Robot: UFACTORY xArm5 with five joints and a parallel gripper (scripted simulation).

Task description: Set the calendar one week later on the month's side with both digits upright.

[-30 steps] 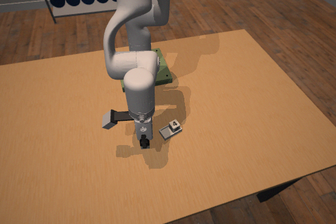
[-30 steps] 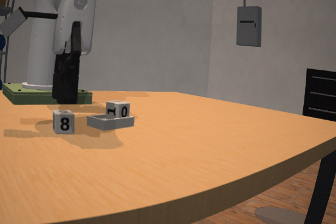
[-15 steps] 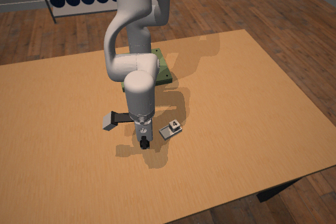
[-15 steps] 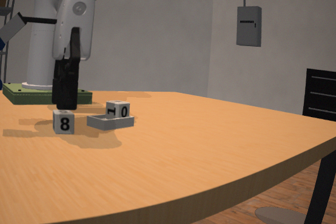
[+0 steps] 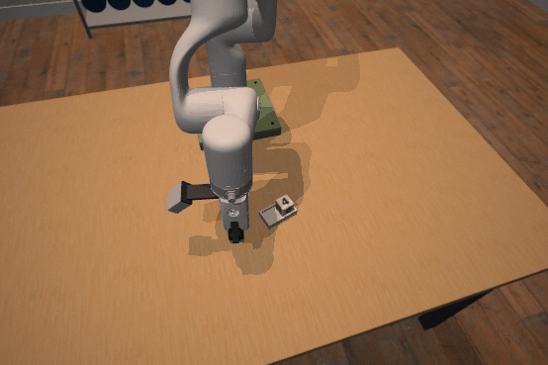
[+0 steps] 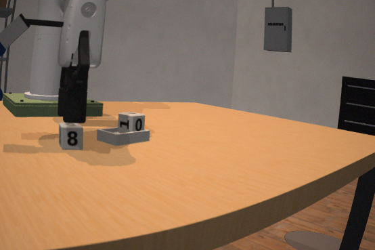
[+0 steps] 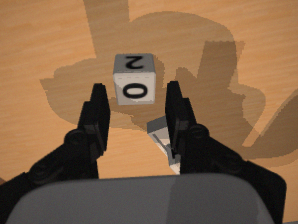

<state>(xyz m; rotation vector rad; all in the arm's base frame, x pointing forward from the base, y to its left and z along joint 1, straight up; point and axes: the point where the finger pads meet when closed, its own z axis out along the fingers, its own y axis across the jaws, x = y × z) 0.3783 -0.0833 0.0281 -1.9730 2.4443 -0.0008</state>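
Note:
My gripper points down, half open and empty, just above the loose white cube. This cube stands on the table left of the tray in the exterior view, showing an upright 8; the wrist view shows 0 and 2 on it. In the top view the gripper hides it. The grey tray lies flat. The other cube stands in its right part, with 4 on top, a sideways 1 and an upright 0 on its sides.
The wooden table carries the green base plate of the arm behind the tray. The tray is close beside the gripper, on its right in the top and exterior views. The camera bracket sticks out left of the wrist.

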